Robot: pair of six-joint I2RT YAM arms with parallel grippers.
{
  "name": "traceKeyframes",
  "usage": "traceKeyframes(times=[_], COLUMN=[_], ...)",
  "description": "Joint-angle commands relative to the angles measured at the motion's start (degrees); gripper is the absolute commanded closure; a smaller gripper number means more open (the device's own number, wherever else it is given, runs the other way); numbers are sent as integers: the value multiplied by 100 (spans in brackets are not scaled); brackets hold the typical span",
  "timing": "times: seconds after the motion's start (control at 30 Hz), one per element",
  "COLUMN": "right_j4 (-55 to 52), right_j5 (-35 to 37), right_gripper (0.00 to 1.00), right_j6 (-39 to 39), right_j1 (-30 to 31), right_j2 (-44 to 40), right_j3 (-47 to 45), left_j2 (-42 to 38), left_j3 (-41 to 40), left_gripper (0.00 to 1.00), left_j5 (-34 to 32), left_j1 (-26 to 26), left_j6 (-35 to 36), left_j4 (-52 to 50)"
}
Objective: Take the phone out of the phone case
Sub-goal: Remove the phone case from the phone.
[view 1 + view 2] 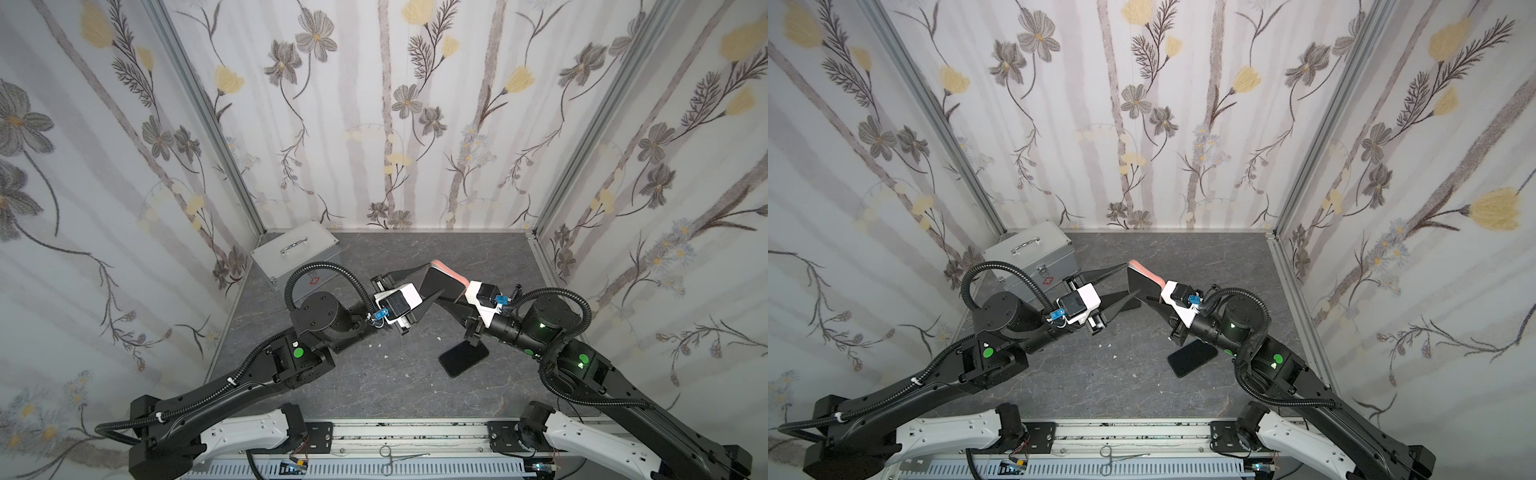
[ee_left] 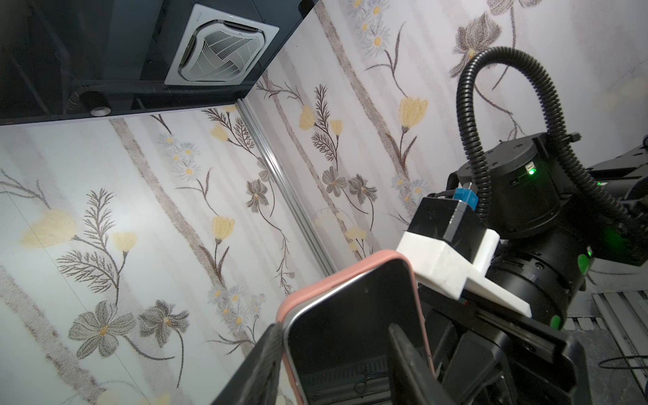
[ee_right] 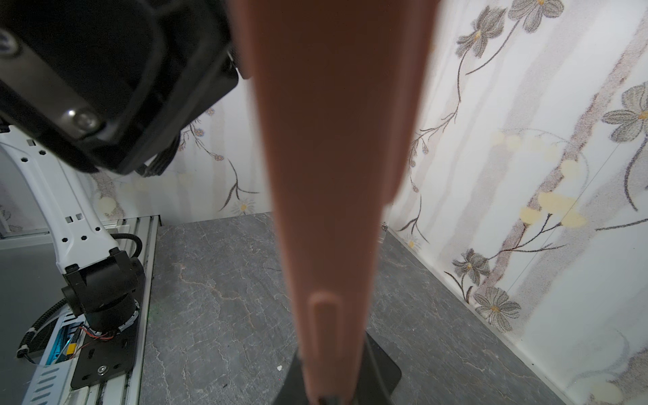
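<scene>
Carefully: your right end effector (image 1: 455, 296) is clamped on the phone case (image 3: 333, 175), and the phone (image 2: 350, 333) sits between the parted jaws of your left end effector (image 1: 436, 277), so pinch the phone's bare rim, not the pink lip.

A silver box (image 1: 296, 253) with a handle sat in the worktop's (image 1: 374, 386) far left corner. A flat black slab (image 1: 463, 358) lay toward the right edge. Small scissors (image 1: 405, 457) lay by the near edge.

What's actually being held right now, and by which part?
The right gripper is shut on the pink phone case, pinching its front and back near one end. The left gripper has its jaws open astride the phone.
</scene>
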Motion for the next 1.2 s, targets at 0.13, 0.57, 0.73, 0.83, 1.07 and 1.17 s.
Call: traceKeyframes(times=[0.13, 0.57, 0.73, 0.83, 1.07, 1.17], right_j4=[192, -88, -229, -310, -475, -447], right_j5=[-54, 106, 89, 76, 35, 42], right_gripper=[100, 100, 100, 100, 100, 100], right_j6=[-171, -470, -545, -608, -778, -786], right_j1=[60, 161, 198, 235, 369, 398], right_j2=[86, 142, 189, 235, 379, 385], right_j3=[193, 360, 449, 493, 617, 613], left_j2=[47, 183, 251, 288, 326, 294], left_j3=[-29, 145, 237, 278, 305, 279], left_gripper=[56, 62, 64, 63, 63, 63], left_j5=[53, 394, 780, 954, 1197, 1314], left_j1=[-2, 172, 325, 402, 529, 597], left_j6=[119, -234, -320, -328, -423, -484], left_j4=[65, -508, -753, -862, -975, -1000])
